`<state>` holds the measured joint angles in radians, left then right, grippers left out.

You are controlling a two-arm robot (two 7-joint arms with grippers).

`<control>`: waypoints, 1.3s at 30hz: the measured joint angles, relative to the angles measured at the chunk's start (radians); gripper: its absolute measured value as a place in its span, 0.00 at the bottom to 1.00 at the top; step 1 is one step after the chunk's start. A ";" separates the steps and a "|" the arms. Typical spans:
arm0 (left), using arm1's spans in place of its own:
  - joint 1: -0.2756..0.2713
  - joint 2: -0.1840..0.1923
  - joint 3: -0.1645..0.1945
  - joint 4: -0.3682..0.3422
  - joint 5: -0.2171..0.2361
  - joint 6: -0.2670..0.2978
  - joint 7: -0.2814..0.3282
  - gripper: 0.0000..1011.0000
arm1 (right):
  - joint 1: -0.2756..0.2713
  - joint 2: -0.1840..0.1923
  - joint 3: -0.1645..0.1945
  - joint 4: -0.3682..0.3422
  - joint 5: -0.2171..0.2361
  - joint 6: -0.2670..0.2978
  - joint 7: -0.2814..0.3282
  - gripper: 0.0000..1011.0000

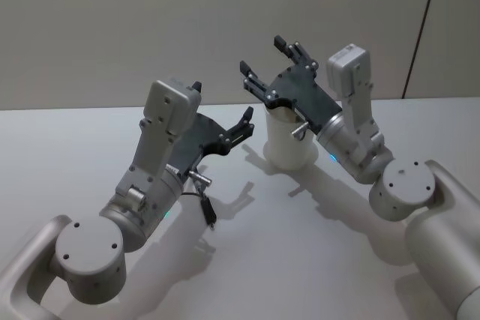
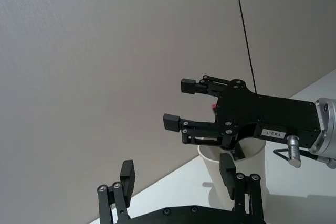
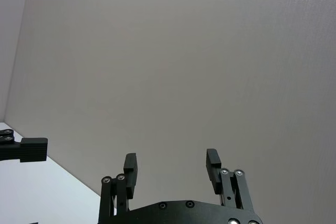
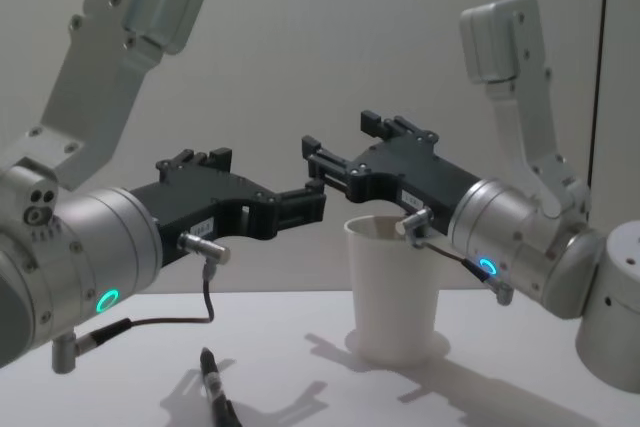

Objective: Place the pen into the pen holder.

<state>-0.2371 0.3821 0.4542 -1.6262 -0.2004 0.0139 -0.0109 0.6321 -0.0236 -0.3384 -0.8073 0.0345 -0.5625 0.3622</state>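
Over the cup (image 1: 286,149), far on the table (image 1: 315,260), my right gripper (image 1: 262,55) hangs spread and empty. My left gripper (image 1: 222,101), left of the cup, is spread too, holding nothing. Nearer, the pen (image 4: 216,392) lies on the table under my left arm.

We find the cup (image 1: 289,144) on the table (image 1: 90,133), with the pen (image 1: 210,213) lying before it, to its left. The left gripper (image 1: 223,103) hangs left of the cup. The right gripper (image 1: 264,55) reaches from the right over its rim.
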 joint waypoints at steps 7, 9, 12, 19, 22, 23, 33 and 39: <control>0.000 0.000 0.000 0.000 0.000 0.000 0.000 0.99 | 0.000 0.000 0.000 0.001 0.001 0.000 0.001 0.97; 0.000 0.000 0.000 0.000 0.000 0.000 0.000 0.99 | 0.000 0.000 0.001 -0.004 0.005 0.003 0.003 0.99; 0.000 0.000 0.000 0.000 0.000 0.000 0.000 0.99 | -0.007 0.003 0.002 -0.024 0.016 0.017 0.010 0.99; 0.000 0.000 0.000 0.000 0.000 0.000 0.000 0.99 | -0.049 0.021 0.008 -0.121 0.060 0.072 0.022 0.99; 0.000 0.000 0.000 0.000 0.000 0.000 0.000 0.99 | -0.077 0.035 0.012 -0.179 0.079 0.101 0.022 0.99; 0.000 0.000 0.000 0.000 0.000 0.000 0.000 0.99 | -0.086 0.039 0.014 -0.197 0.083 0.107 0.021 0.99; 0.000 0.000 0.000 0.000 0.000 0.000 0.000 0.99 | -0.181 0.088 0.032 -0.373 0.115 0.183 -0.032 0.99; 0.000 0.000 0.000 0.000 0.000 0.000 0.000 0.99 | -0.233 0.118 0.046 -0.460 0.118 0.212 -0.080 0.99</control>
<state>-0.2371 0.3821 0.4542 -1.6262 -0.2004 0.0139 -0.0109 0.3993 0.0942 -0.2927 -1.2669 0.1526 -0.3505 0.2824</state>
